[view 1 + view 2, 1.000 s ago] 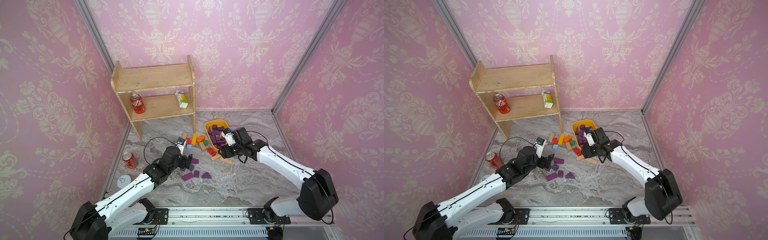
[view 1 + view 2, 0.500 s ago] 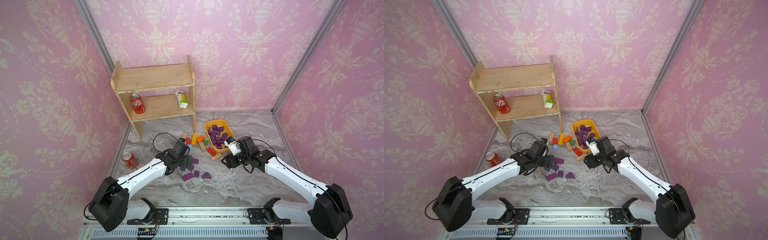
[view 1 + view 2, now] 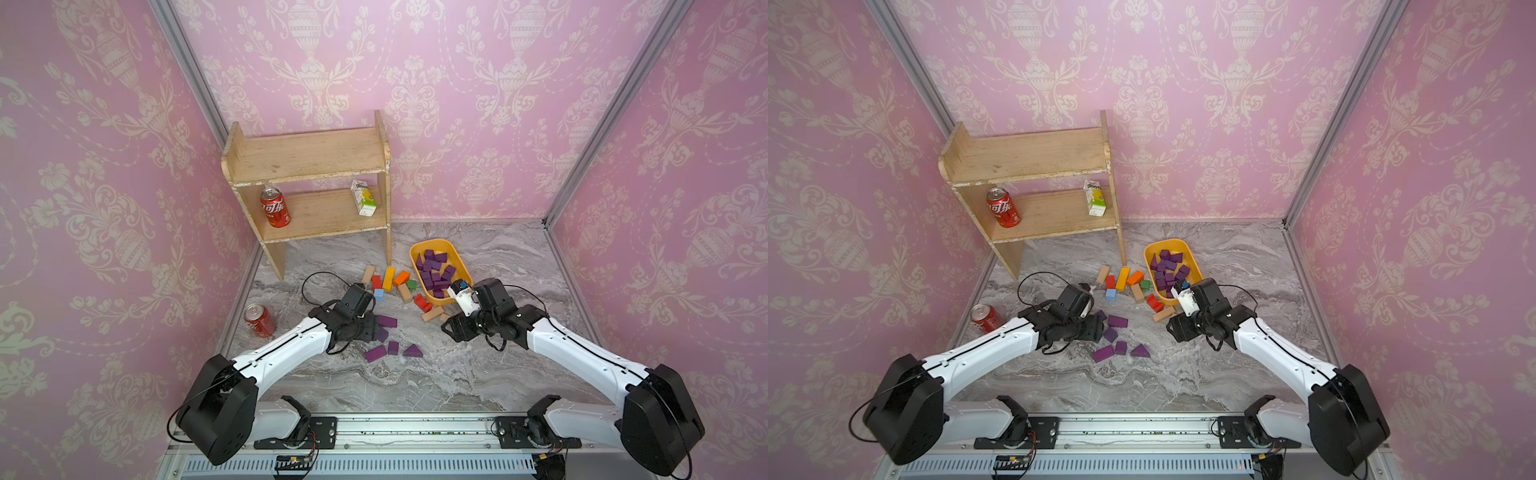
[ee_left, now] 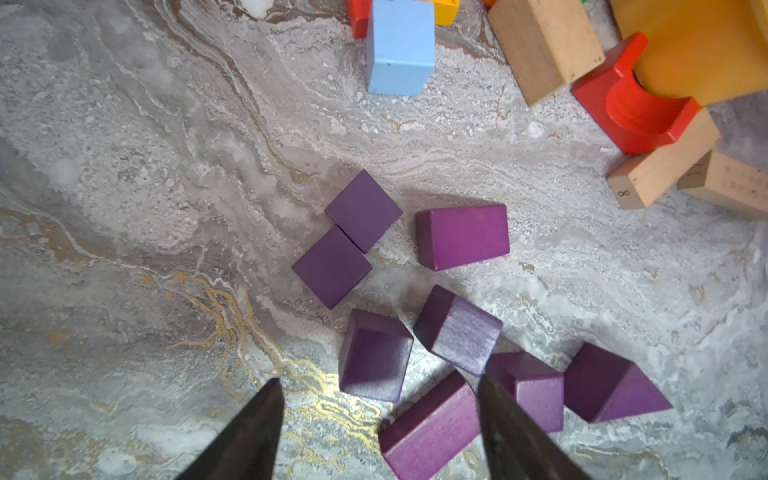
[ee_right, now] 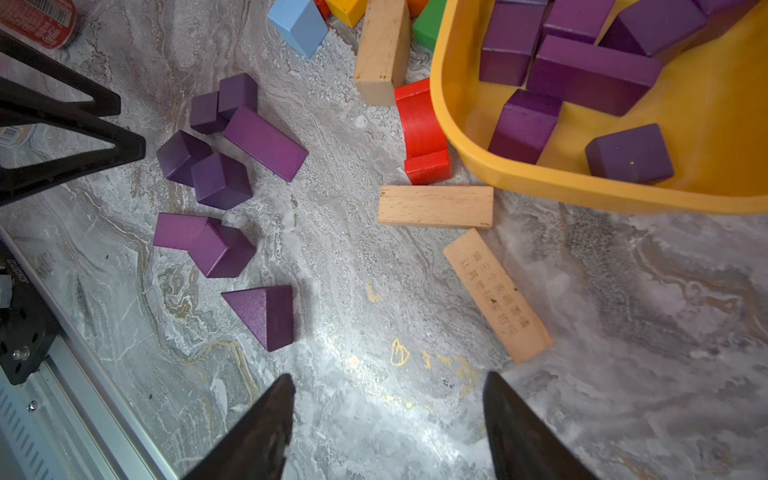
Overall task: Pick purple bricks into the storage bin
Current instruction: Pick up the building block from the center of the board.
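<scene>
Marble table (image 3: 457, 382) carrying the storage bin (image 3: 432, 241), which holds most purple bricks (image 3: 434, 270); a loose cluster (image 3: 392, 347) lies at its 7 o'clock. Left end effector (image 4: 379, 380), spread, brackets a purple cuboid (image 4: 430, 428), apparently for pickup; right end effector (image 5: 388, 376), spread and empty, hovers over bare table.

Bricks (image 3: 387, 321), bin (image 3: 430, 241), can (image 3: 259, 320) on marble tabletop (image 3: 457, 374)

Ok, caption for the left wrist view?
Left gripper, jaws apart, poised over eight loose purple bricks; storage bin corner beyond.

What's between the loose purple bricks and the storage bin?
A red arch block and tan blocks beside the storage bin; rest is bare marble. Right wrist view.
</scene>
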Controlling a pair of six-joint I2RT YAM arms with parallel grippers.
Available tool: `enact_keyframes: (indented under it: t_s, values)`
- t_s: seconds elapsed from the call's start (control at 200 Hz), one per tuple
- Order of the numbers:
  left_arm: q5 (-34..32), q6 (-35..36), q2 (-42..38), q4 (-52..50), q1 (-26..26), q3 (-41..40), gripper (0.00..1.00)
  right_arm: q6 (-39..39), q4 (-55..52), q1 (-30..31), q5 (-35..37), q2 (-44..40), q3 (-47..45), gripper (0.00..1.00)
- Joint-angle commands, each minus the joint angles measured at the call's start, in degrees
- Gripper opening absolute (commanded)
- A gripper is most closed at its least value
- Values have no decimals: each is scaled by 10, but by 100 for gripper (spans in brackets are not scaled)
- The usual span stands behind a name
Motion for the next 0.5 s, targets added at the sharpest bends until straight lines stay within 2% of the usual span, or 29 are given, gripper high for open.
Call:
enact_keyframes:
  t_s: [0.0,0.495]
  values:
    - [11,3,-6,-8,0,-11,66,12,14,2,-13,-11,-10,73]
    - [-22,36,33,0,-4,-11,61,35,36,2,-35,-105,-71,73]
